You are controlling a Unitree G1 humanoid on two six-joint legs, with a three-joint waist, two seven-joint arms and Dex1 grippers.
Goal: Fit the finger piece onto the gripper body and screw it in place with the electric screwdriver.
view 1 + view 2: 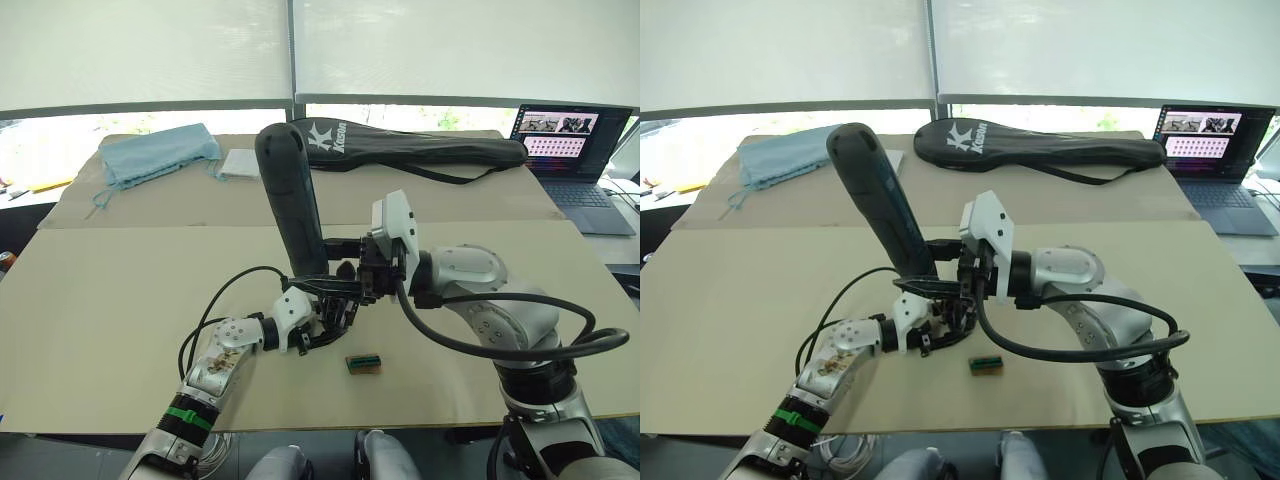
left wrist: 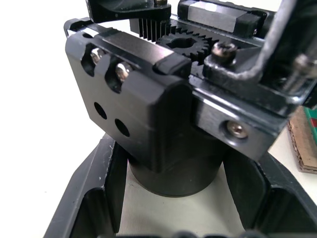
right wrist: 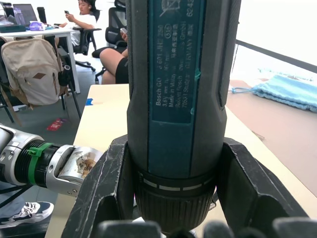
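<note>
I note: electric screwdriver [image 3: 181,99] matt black plastic, smooth teal label panel. Gripper body [image 2: 148,114] semi-gloss black with bright metal screws. Table [image 1: 120,300] matt cardboard-like sheet; blue cloth [image 1: 160,152] soft, wrinkled.

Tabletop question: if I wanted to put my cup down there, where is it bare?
The beige table is bare along its left side, and on the right between the black racket bag and the right arm. It is crowded mid-table, where both grippers meet around the black electric screwdriver, beside the small green-and-brown box.
</note>
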